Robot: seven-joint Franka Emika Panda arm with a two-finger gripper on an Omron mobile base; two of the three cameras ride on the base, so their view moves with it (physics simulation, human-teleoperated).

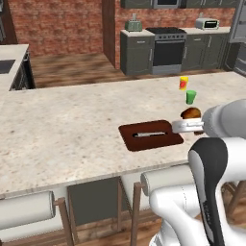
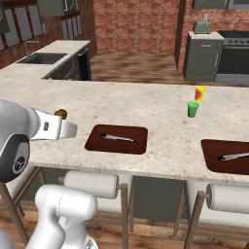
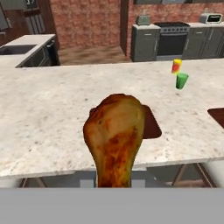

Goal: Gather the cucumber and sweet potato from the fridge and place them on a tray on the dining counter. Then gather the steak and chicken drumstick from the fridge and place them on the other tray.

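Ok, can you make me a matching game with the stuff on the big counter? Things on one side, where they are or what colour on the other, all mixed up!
Things:
1. chicken drumstick
2. cup
3. knife
4. toaster

Place or colour:
A. lying on the brown tray
B. green, standing on the dining counter
C. held in the pincer
D. on the far counter beside the stove

Right pairs: 1-C, 2-B, 3-A, 4-D
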